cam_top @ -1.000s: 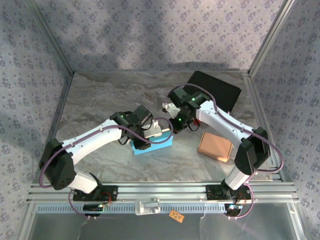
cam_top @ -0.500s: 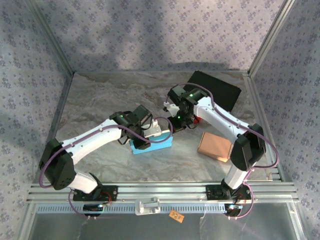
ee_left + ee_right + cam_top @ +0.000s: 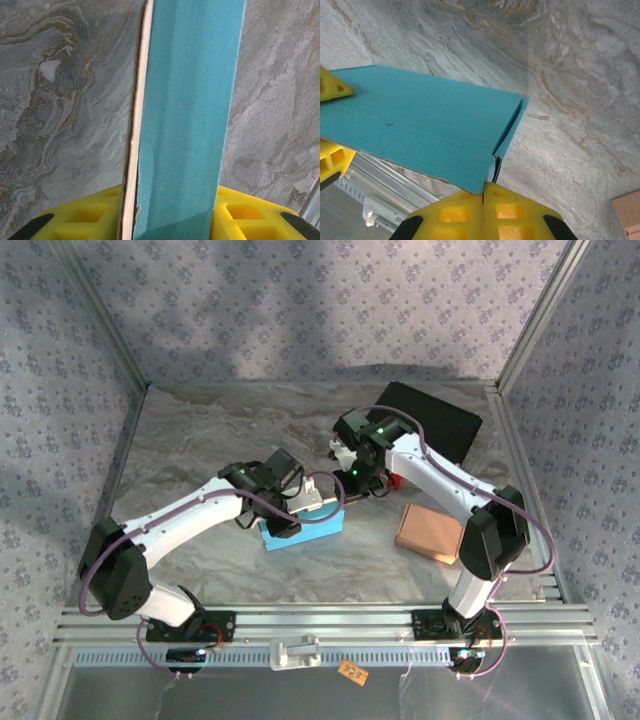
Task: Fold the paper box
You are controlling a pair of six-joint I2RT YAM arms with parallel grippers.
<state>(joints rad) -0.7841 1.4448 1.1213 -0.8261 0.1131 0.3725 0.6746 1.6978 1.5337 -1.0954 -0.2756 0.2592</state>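
The teal paper box point(image 3: 312, 527) stands on its long edge mid-table. My left gripper point(image 3: 290, 508) is part open around its left end; in the left wrist view a teal wall point(image 3: 187, 115) with a white cut edge stands between the yellow fingers point(image 3: 82, 215). My right gripper point(image 3: 347, 480) is shut. Its joined fingertips point(image 3: 483, 197) press against the box's near right corner point(image 3: 505, 142), where the upper side meets the side wall. The narrow teal upper side runs to the left, and the left gripper's yellow fingers point(image 3: 331, 86) hold its far end.
A brown cardboard box point(image 3: 429, 530) lies right of the teal one, its corner point(image 3: 627, 212) showing in the right wrist view. A black mat point(image 3: 430, 420) lies at the back right. Patterned walls enclose the marbled table point(image 3: 200, 440), and an aluminium rail point(image 3: 320, 625) runs along the front.
The right arm has swung its elbow in and turned its shut gripper a little at the box's right corner. The left gripper and the box have hardly moved.
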